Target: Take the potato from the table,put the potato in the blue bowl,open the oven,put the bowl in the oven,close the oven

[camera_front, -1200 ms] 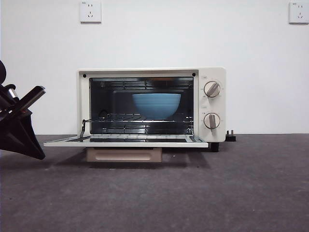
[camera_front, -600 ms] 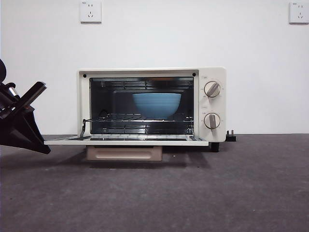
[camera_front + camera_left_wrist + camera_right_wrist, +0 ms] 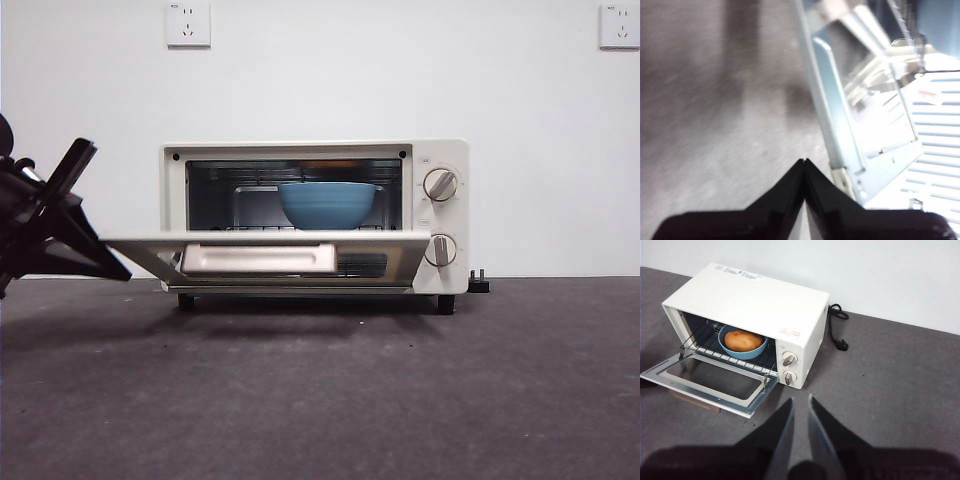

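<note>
since half a second ago, the door (image 3: 270,257) of the oven (image 3: 315,215) has been lifted from flat to about half closed, and the left gripper (image 3: 95,262) has been raised with it at the door's outer corner.

the potato (image 3: 743,340) is seen in the right wrist view, lying inside the blue bowl (image 3: 327,203). the bowl is set on the wire rack (image 3: 735,359) inside the oven cavity, toward the knob side. in the front view only the upper part of the bowl is seen above the tilted door edge, and the potato is hidden there. the beige bar handle (image 3: 258,259) is seen on the door's outer face, at 6 o'clock of the bowl. two round knobs (image 3: 439,184) are placed at 3 o'clock of the cavity.

the left gripper is found at 9 o'clock of the oven, with its tip at the door's corner; whether it is touching the door cannot be told. in the left wrist view its fingertips (image 3: 799,172) are pressed together with nothing between them, and the picture is blurred.

the right gripper (image 3: 800,405) is held high above the table (image 3: 400,400), well apart from the oven, with only a narrow gap between its fingers and nothing in them.

a black plug (image 3: 842,345) with its cable is lying on the table to the right of the oven, near the white wall (image 3: 520,120).
</note>
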`<control>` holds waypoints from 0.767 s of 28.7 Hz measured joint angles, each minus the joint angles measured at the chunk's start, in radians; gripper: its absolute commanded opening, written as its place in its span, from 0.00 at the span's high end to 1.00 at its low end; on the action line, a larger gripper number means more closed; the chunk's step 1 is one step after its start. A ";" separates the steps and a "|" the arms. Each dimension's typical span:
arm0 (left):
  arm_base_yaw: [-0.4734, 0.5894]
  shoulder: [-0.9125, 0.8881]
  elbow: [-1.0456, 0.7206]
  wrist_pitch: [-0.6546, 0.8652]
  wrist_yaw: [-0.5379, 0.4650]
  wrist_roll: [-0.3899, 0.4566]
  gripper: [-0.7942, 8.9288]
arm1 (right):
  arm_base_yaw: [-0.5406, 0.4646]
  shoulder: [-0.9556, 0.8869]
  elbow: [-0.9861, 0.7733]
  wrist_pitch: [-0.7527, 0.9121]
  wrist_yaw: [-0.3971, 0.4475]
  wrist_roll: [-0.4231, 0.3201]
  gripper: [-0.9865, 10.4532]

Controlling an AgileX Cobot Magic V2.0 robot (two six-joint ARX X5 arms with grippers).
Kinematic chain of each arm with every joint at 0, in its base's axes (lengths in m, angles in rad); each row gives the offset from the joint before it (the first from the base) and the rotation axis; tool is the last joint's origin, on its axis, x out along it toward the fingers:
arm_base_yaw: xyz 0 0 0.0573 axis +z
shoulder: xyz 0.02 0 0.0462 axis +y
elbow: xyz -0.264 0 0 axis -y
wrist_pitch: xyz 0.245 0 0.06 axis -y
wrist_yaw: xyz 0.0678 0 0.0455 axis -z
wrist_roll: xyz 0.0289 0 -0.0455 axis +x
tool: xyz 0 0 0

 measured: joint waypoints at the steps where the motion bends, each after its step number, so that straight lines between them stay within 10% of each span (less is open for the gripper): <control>1: 0.000 0.000 0.010 0.000 0.004 -0.003 0.93 | 0.000 0.000 0.000 0.000 0.000 0.002 0.86; 22: -0.003 0.000 0.340 -0.029 0.012 -0.092 0.93 | 0.000 0.009 0.000 0.000 0.000 0.014 0.86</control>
